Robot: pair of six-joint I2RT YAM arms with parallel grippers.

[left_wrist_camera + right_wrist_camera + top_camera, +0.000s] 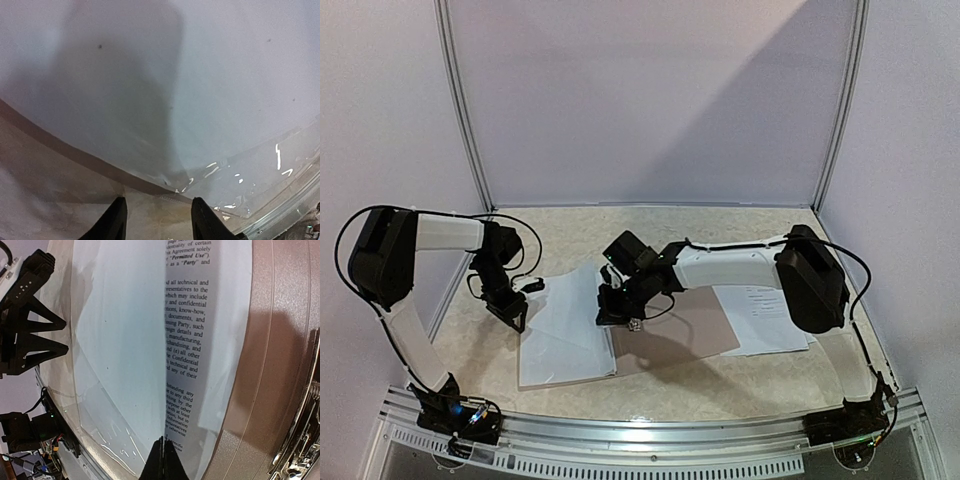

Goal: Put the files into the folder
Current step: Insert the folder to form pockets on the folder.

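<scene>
Right pincer (pixel 162 462), closed tight, is meeting the printed files (pixel 192 340) beside the brown folder (pixel 272 390); left pincer (pixel 160 225) is hovering half-open at the files' edge on the bench (pixel 720 225).

The top camera sits high behind both arms and looks down on the whole table (pixel 720 385). The left wrist camera looks past the left gripper (pixel 158 202), very close to the white files (pixel 200 75). The right wrist camera is just as close. All three views share the files.
</scene>
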